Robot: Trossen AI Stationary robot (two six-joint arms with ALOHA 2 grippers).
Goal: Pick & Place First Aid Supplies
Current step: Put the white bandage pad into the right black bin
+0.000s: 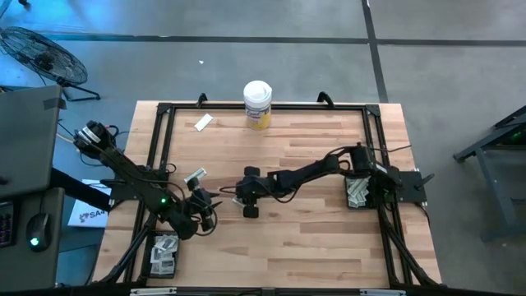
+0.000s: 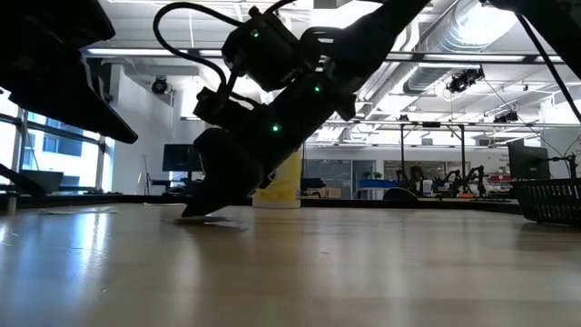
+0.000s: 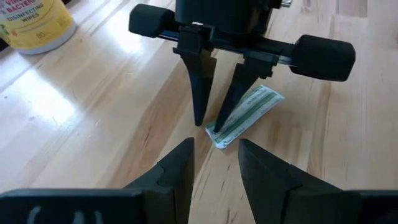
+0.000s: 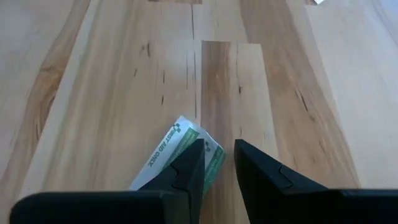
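Note:
A narrow pale-green and white packet lies flat on the wooden table, near its middle. My right gripper points down over the packet's short end. Its fingers are open by a narrow gap. In the low view the right gripper reaches down to the tabletop. My left gripper is open and hovers just to the table's left of the packet, facing it and touching nothing. My right gripper comes from above, slanting down. One fingertip stands on the packet's short end, and the other fingertip is over bare wood beside it. The packet is not pinched; it lies flat on the table.
A tall white canister with a yellow label stands at the far edge. Two more packets lie on the table's left half. Dark bins holding packets sit at the left near corner and the right side. A black frame rims the table.

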